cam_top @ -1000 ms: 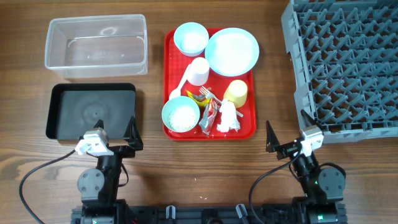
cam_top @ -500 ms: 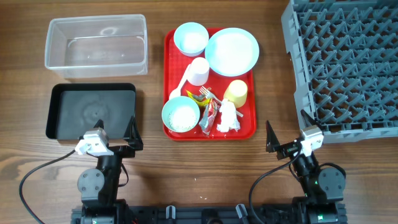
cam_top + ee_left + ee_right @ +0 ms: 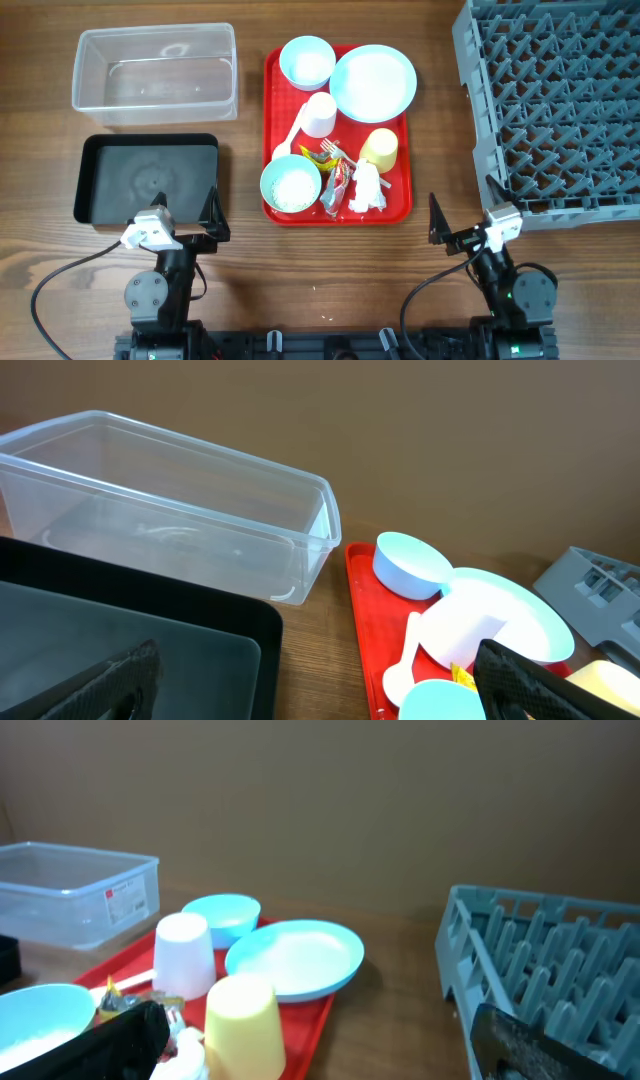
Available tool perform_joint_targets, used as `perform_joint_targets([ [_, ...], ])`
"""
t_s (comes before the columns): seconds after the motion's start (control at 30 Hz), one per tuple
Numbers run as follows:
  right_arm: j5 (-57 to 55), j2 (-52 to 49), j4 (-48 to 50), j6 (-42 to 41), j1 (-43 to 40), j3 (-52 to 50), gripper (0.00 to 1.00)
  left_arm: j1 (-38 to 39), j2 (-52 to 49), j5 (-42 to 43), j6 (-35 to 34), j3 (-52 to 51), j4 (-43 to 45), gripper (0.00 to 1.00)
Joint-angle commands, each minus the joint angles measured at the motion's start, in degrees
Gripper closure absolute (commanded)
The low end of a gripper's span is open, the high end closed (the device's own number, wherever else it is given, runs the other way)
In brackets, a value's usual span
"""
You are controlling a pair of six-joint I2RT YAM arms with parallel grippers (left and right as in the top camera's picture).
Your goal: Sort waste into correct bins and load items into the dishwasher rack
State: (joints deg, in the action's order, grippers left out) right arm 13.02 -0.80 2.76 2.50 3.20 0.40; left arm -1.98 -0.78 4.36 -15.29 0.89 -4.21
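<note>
On the red serving tray (image 3: 275, 100) sit two light-blue bowls (image 3: 307, 62) (image 3: 291, 184), the nearer one holding white grains. With them are a plate (image 3: 373, 82), a pale cup (image 3: 320, 114), a yellow cup (image 3: 379, 148), a fork (image 3: 335, 153) and a spoon (image 3: 285, 145). A crumpled paper wad (image 3: 367, 188) and wrappers (image 3: 335, 185) lie at the tray's front. The clear tub (image 3: 155, 75) and black tray (image 3: 145, 180) are left of it, both bare. The grey rack (image 3: 560, 100) is at the right. My left gripper (image 3: 185, 222) and right gripper (image 3: 468, 225) stand open near the front edge, holding nothing.
Bare wood runs between the black tray and the red tray, and between the red tray and the rack. In the right wrist view the rack's corner (image 3: 470, 950) stands just beyond my right finger. Cables loop out to the left of both grippers.
</note>
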Motion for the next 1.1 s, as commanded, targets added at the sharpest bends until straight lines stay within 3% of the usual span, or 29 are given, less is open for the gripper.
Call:
perform_joint_targets([
  [0.0, -2.6, -0.2, -0.7, 1.5, -0.3, -0.1, 0.00, 0.2, 0.3, -0.2, 1.1, -0.6, 0.3, 0.00],
  [0.2, -1.2, -0.2, -0.4, 1.8, -0.3, -0.1, 0.00, 0.2, 0.3, 8.6, -1.4, 1.1, 4.7, 0.00],
  [0.4, -0.5, -0.2, 0.2, -2.9, -0.3, 0.7, 0.00, 0.2, -6.5, 15.2, 1.9, 17.4, -7.3, 0.00],
  [0.57, 0.6, -0.2, -0.4, -3.1, -0.3, 3.6, 0.00, 0.3, -22.2, 16.0, 5.9, 34.0, -18.8, 0.00],
  [0.73, 1.3, -1.4, -4.2, -4.2, -0.3, 7.8, 0.00, 1.3, -44.5, 20.3, 9.1, 52.5, -28.0, 0.00],
  [0.97, 2.1, -15.5, -8.4, -4.0, -0.3, 17.4, 0.00, 16.4, -71.9, 18.5, 19.5, 74.9, -38.0, 0.00],
  [1.07, 2.1, -25.2, -13.0, -3.6, -0.3, 25.8, 0.00, 22.9, -79.6, 13.3, 19.9, 80.5, -41.5, 0.00],
])
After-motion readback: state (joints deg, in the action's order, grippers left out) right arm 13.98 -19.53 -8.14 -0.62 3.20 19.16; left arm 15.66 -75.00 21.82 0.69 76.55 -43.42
